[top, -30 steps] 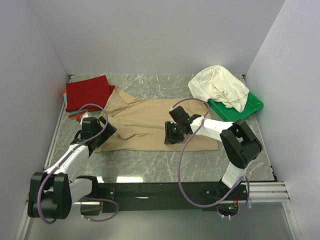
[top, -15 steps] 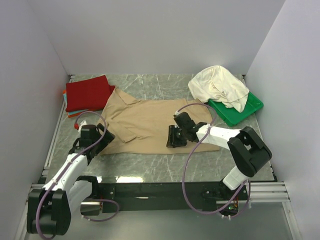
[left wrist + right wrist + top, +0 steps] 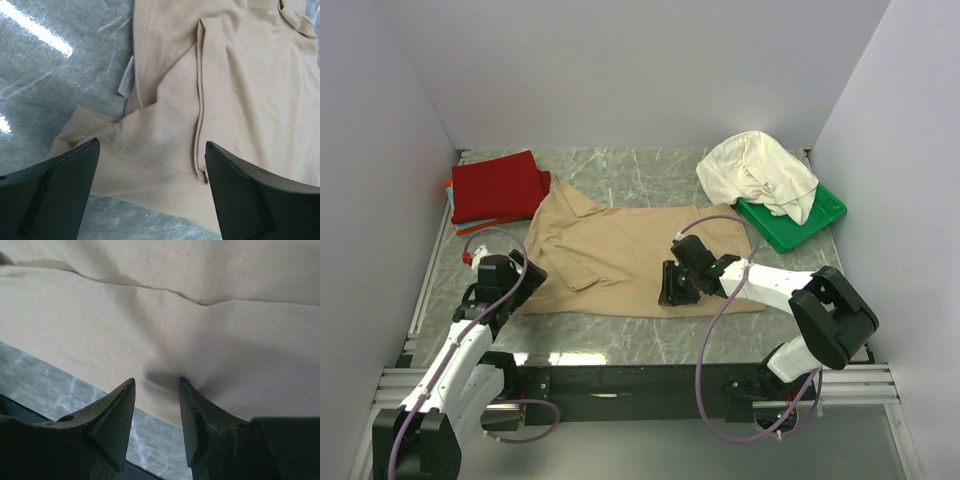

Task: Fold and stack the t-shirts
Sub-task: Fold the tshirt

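Tan shirt (image 3: 620,255) lay spread in the middle of the tabletop (image 3: 620,170). Its long axis ran left to right, collar toward the far-left corner and hem toward the right edge.

Left gripper (image 3: 150,147) hovered over the shirt's near-left corner, fingers wide apart and holding nothing.

Right gripper (image 3: 156,381) sat at the shirt's near long edge, about mid-length. Its fingers were part-way apart with tips down on the cloth; we saw nothing clamped between them.

The shirt body lay beyond both sets of fingers, toward the far edge. We judged the coming fold would run across the long axis, each arm taking its nearer end.

The red shirt (image 3: 495,185) sat folded at the far-left corner. The cream shirt (image 3: 755,170) was bunched on the green tray (image 3: 800,222) at far right.
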{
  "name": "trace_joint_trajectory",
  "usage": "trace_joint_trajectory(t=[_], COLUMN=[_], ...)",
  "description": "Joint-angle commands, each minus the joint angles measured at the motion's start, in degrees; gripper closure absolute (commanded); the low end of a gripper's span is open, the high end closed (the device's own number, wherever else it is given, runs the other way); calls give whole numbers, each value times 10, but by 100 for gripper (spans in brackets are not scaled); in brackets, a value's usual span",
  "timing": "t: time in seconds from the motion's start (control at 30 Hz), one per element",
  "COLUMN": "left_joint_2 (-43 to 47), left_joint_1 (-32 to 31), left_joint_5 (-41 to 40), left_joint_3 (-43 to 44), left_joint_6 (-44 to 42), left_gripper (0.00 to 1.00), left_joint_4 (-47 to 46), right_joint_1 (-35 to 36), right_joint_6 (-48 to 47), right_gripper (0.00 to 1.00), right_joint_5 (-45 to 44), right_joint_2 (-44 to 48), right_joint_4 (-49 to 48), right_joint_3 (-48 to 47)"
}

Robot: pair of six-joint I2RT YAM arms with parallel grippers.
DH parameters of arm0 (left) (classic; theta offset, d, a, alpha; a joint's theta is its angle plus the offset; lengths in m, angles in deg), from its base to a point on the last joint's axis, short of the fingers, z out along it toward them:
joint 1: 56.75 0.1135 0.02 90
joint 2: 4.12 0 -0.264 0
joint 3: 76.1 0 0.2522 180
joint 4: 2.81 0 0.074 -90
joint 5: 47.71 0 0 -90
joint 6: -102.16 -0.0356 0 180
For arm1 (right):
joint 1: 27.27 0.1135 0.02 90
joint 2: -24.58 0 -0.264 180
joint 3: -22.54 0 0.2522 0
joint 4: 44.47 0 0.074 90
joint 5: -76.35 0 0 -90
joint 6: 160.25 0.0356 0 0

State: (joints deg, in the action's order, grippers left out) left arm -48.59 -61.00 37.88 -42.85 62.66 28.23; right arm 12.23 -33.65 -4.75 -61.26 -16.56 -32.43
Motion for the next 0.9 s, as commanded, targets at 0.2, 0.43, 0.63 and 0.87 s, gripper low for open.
trace_joint_trajectory(t=[0.2, 0.43, 0.63, 0.87], left_joint_2=[15, 42, -1, -82], left_joint_1=[-5, -5, -4, 14], left_joint_5=[-23, -19, -39, -61], left_joint_3=[5, 14, 38, 80], left_joint_6=[7, 7, -6, -30], left_gripper=[8, 8, 5, 13], left_joint_4=[2, 7, -20, -58], right_joint_1=[45, 106, 150, 181], right_joint_6=[-37, -59, -74, -101], right_gripper=[51, 51, 51, 51], right_joint_5=[-73, -37, 1, -10], right_joint_2=[8, -78, -201, -283], right_joint_4=[139, 74, 34, 28], right_joint_3=[-149, -281, -387, -462])
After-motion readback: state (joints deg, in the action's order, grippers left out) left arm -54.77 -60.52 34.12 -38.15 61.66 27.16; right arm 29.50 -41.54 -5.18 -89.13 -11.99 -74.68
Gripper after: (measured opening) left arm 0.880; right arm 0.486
